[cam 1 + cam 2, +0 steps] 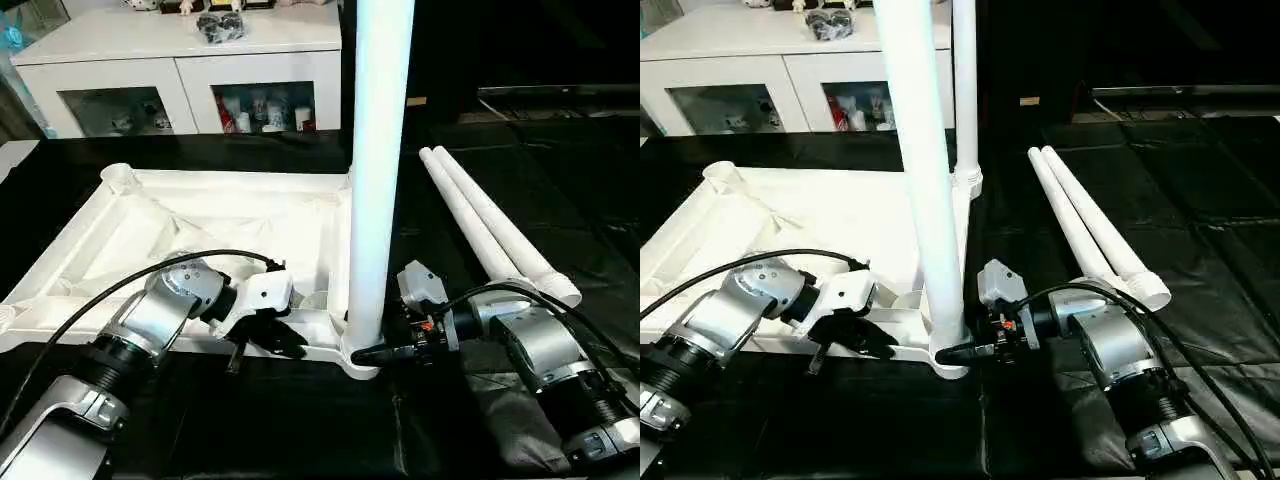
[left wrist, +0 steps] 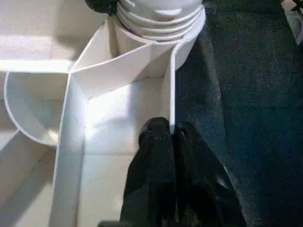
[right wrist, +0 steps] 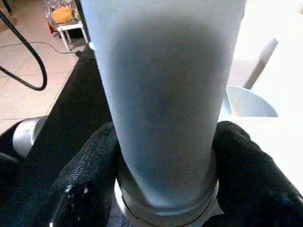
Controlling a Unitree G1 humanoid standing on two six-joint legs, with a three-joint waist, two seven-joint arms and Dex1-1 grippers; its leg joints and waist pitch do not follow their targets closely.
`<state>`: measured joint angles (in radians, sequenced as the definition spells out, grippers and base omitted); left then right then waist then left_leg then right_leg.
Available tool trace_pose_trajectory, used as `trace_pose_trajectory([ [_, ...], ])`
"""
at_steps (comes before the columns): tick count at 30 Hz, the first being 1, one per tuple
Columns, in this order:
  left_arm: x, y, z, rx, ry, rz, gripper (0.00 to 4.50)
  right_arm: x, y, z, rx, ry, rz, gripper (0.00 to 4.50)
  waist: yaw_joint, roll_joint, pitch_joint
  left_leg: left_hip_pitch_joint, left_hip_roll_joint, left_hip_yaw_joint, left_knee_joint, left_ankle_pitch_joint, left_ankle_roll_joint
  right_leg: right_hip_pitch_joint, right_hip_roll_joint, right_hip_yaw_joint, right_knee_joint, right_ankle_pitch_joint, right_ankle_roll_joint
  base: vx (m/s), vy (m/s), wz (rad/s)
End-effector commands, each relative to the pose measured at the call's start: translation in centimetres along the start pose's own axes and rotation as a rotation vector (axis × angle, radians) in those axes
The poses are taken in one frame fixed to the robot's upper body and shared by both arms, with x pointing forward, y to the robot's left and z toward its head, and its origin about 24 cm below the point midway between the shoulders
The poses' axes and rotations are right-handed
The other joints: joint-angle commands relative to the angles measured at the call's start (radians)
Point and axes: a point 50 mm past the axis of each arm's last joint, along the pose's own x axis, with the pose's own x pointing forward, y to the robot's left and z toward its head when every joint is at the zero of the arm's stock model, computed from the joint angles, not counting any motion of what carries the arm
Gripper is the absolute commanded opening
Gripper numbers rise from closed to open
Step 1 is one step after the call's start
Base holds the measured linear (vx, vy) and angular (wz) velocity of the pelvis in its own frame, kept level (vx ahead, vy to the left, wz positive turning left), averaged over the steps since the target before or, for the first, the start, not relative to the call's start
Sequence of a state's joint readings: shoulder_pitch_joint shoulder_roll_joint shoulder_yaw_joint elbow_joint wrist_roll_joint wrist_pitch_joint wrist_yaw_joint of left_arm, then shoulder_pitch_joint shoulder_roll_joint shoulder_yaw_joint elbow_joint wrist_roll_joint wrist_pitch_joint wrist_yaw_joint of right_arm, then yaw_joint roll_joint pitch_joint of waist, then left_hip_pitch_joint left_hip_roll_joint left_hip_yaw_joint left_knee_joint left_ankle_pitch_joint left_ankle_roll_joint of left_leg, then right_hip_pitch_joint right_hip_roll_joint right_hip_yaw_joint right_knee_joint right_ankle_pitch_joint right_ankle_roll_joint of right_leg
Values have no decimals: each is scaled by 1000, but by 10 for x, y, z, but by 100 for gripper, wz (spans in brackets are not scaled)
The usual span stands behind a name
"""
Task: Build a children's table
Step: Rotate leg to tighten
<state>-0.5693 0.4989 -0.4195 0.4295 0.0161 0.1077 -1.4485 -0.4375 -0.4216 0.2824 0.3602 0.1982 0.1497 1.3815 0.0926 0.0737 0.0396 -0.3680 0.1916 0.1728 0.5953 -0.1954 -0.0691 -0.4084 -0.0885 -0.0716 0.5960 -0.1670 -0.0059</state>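
Table roughly half built: upside-down tabletop [image 1: 200, 225] has two legs standing, right gripper [image 1: 962, 350] jaws gripping the near leg [image 1: 378, 170] at its socket, left gripper [image 2: 173, 142] jaws closed on the tabletop's rim alongside, two loose legs [image 1: 490, 225] beyond the right jaws still to fit.

This looks like a room set up as a robot test space dressed like a home. Behind the upturned children's table [image 1: 215, 225] stands a white cabinet [image 1: 180, 70] with glass doors, small figurines and packages visible on its shelves and a few dark objects on its top. The children's table and two spare legs [image 1: 490, 225] beside it lie on a raised work table covered with a creased black sheet, and past the work table, in the right wrist view, bare tan flooring [image 3: 28, 61] carries a loose black cable [image 3: 28, 71] and a small cluttered stand [image 3: 66, 19].
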Motion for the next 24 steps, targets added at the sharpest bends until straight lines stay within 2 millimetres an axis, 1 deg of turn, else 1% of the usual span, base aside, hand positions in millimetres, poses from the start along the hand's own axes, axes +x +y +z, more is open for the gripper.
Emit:
trace_pose_trajectory([
  [1,5,5,10,8,-32,39,0,6,2,2,8,-16,1,259,-3,-7,-65,7,35,-4,-67,-172,69,58,-50,38,-57,-166,-264,0,0,0],
  [3,6,9,13,-21,-61,86,0,8,3,1,29,-29,-18,258,-1,-7,-64,9,34,-4,-67,-185,64,56,-51,38,-60,-189,-261,0,0,0],
  [4,8,13,16,-46,-91,127,0,12,1,-1,55,-38,-71,258,-2,-7,-62,8,34,-4,-69,-188,57,57,-50,39,-61,-204,-256,0,0,0],
  [5,9,15,18,-61,-109,151,0,15,0,-3,72,-43,-107,258,-5,-8,-59,7,32,-4,-71,-207,50,58,-51,38,-65,-239,-247,0,0,0],
  [6,9,15,18,-61,-109,151,0,15,0,-3,72,-43,-107,257,-6,-9,-60,6,30,-6,-72,-212,46,60,-52,37,-66,-260,-238,0,0,0],
  [7,14,23,26,-113,-153,232,0,27,-4,-7,109,-55,-223,257,-9,-8,-59,7,30,-6,-74,-219,39,58,-52,37,-71,-295,-221,0,0,0],
  [8,17,26,28,-135,-163,264,0,32,-6,-9,126,-59,-259,257,-15,-9,-54,5,28,-9,-78,-233,29,57,-53,36,-76,-343,-205,0,0,0],
  [9,20,31,33,-174,-180,314,0,40,-9,-10,154,-69,-325,257,-18,-9,-53,5,28,-9,-78,-239,21,59,-53,35,-77,-367,-195,0,0,0],
  [10,22,33,36,-198,-190,340,0,45,-10,-10,170,-76,-361,257,-21,-9,-54,7,26,-10,-78,-242,14,57,-54,35,-79,-387,-187,0,0,0],
  [11,25,36,39,-223,-202,368,0,51,-13,-9,200,-88,-402,257,-33,-10,-54,9,23,-12,-79,-247,4,56,-54,35,-84,-417,-175,0,0,0],
  [12,30,41,46,-271,-227,423,0,62,-17,-7,243,-95,-463,257,-37,-10,-54,7,22,-12,-79,-246,8,56,-54,34,-85,-417,-174,0,0,0],
  [13,35,45,51,-303,-241,460,0,70,-20,-6,284,-101,-514,257,-47,-11,-52,5,22,-13,-79,-245,5,54,-52,34,-83,-407,-180,0,0,0],
  [14,37,46,53,-316,-246,475,0,74,-22,-5,303,-104,-537,257,-53,-11,-54,8,19,-14,-78,-255,6,55,-51,31,-88,-427,-174,0,0,0],
  [15,38,48,55,-327,-250,497,0,77,-23,-4,320,-109,-559,257,-54,-10,-54,9,18,-13,-77,-260,11,53,-52,32,-90,-432,-171,0,0,0],
  [16,39,48,55,-330,-251,504,0,78,-24,-4,325,-110,-565,257,-59,-10,-53,4,18,-14,-77,-255,20,55,-51,32,-91,-423,-170,0,0,0],
  [17,44,54,62,-359,-272,568,0,86,-29,0,362,-120,-627,257,-58,-12,-55,5,18,-11,-75,-245,28,53,-51,34,-92,-411,-169,0,0,0],
  [18,45,55,64,-366,-276,584,0,87,-30,1,370,-121,-642,257,-59,-11,-54,5,17,-10,-74,-239,30,51,-50,34,-93,-406,-172,0,0,0],
  [19,48,57,68,-376,-281,618,0,90,-32,3,390,-128,-675,256,-57,-12,-56,7,17,-10,-74,-233,32,52,-49,33,-93,-398,-175,0,0,0],
  [20,49,58,70,-380,-279,633,0,91,-33,4,400,-131,-694,256,-55,-13,-56,6,17,-11,-74,-225,36,52,-51,34,-92,-388,-175,0,0,0],
  [21,50,58,71,-381,-281,641,0,92,-33,5,399,-133,-697,256,-54,-11,-57,6,19,-11,-74,-224,38,52,-51,34,-91,-382,-175,0,0,0],
  [22,50,59,72,-377,-283,645,0,93,-34,5,394,-134,-701,256,-53,-13,-58,3,19,-12,-75,-219,42,55,-50,33,-89,-367,-175,0,0,0],
  [24,51,58,73,-356,-273,646,0,92,-34,6,389,-140,-711,256,-51,-12,-58,2,20,-12,-76,-212,49,55,-50,34,-87,-337,-179,0,0,0],
])
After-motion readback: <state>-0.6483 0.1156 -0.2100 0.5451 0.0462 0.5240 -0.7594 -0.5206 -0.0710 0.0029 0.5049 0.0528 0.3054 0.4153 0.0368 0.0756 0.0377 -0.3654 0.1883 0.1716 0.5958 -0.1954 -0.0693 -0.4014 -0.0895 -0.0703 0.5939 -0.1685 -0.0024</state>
